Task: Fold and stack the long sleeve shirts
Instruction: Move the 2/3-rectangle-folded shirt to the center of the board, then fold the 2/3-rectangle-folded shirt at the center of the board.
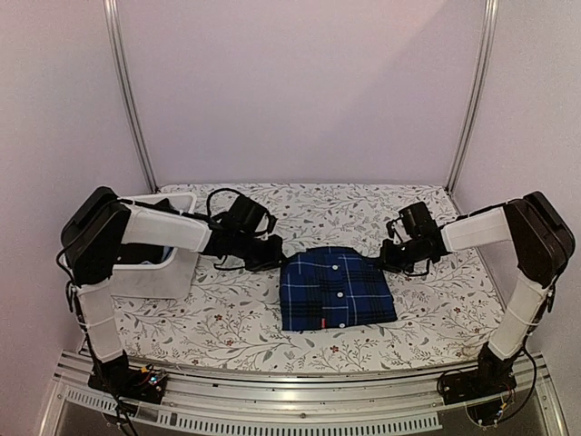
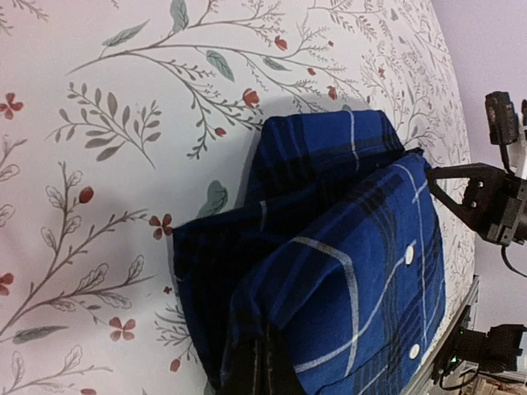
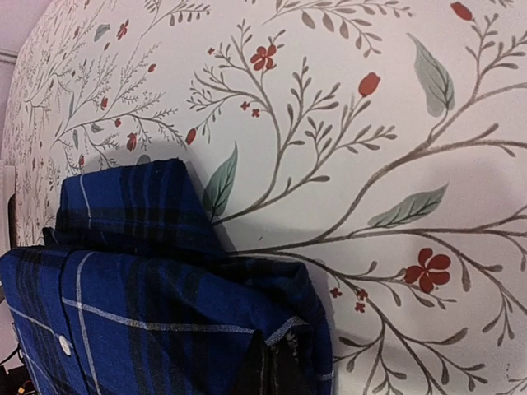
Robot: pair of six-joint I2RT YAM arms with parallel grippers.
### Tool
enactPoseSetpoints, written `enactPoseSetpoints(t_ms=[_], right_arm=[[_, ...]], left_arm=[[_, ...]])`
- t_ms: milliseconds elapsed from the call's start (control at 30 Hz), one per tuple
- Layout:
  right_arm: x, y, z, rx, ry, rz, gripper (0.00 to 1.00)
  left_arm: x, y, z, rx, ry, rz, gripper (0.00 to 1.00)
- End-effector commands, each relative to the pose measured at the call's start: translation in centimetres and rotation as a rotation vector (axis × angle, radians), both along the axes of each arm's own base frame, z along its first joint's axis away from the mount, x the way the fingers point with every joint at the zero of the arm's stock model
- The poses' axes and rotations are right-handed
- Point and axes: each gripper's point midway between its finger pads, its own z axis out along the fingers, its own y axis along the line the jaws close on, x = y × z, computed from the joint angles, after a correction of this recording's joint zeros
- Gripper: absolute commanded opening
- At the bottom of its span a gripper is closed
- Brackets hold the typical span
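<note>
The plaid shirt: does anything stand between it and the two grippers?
Nothing visible does. The left gripper is shut on the far left corner of the plaid shirt, and the right gripper is shut on its far right corner. The shirt lies on the flowered tablecloth.

A: Enclosure, top view?
B: Back wall (image 1: 300,91) is plain pale lilac and fills the upper half of the frame. The side walls at the left and right edges have the same tone.
A: Framing?
B: Two metal poles, the left upright (image 1: 129,91) and the right upright (image 1: 472,91), run down from the top edge and converge toward the table's far corners. An aluminium rail (image 1: 300,386) crosses the bottom of the frame.
A: Work surface?
B: Table (image 1: 227,318) is covered with a white cloth printed with grey-green sprigs, leaves and small red flowers. The wrist views show the print close up.
A: Light?
B: Even and diffuse, with soft-edged shadows on the cloth.
</note>
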Motion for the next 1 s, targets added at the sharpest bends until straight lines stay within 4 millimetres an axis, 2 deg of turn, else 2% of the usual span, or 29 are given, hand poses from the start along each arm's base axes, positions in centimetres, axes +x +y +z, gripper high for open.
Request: enactPoseSetpoints(t_ms=[0,267,500,533,567,600,633,700,767,833,900,967], right_arm=[[0.2,-1.3,3.0,-0.016,-0.074,-0.058,0.0],[1.7,-0.9,5.8,0.017,-0.169,-0.06,0.0],[4.4,-1.0,4.7,0.01,-0.178,-0.042,0.0],[4.7,-0.9,4.7,0.012,-0.176,-0.034,0.01],[4.9,-0.7,4.6,0.011,-0.168,-0.027,0.05],[5.2,-0.4,5.1,0.014,-0.178,-0.009,0.12],[5.3,-0.2,5.7,0.021,-0.191,0.008,0.22],[5.3,0.0,7.1,0.02,-0.217,0.023,0.44],[5.0,-0.1,8.0,-0.004,-0.228,0.031,0.52],[4.1,0.4,9.2,-0.011,-0.245,0.055,0.53],[2.8,1.7,10.2,0.011,-0.257,0.098,0.51],[1.4,3.2,10.5,0.034,-0.251,0.154,0.44]], left_arm=[[0.6,1.1,2.9,-0.052,-0.103,0.071,0.0],[1.6,1.6,2.2,-0.038,-0.106,0.072,0.0],[3.9,1.8,0.2,-0.023,-0.071,0.078,0.01],[4.5,1.8,0.3,-0.019,-0.08,0.082,0.04],[4.5,2.0,0.0,0.001,-0.069,0.083,0.11],[4.7,2.1,0.2,0.011,-0.074,0.08,0.24],[5.0,2.2,0.8,0.018,-0.085,0.085,0.36],[5.1,2.0,2.0,0.02,-0.11,0.077,0.51],[4.5,1.7,3.3,0.029,-0.132,0.067,0.57],[3.4,1.4,4.4,0.055,-0.155,0.055,0.58],[1.7,0.7,5.5,0.065,-0.165,0.032,0.56],[-0.6,-0.7,6.2,0.041,-0.155,-0.02,0.53]])
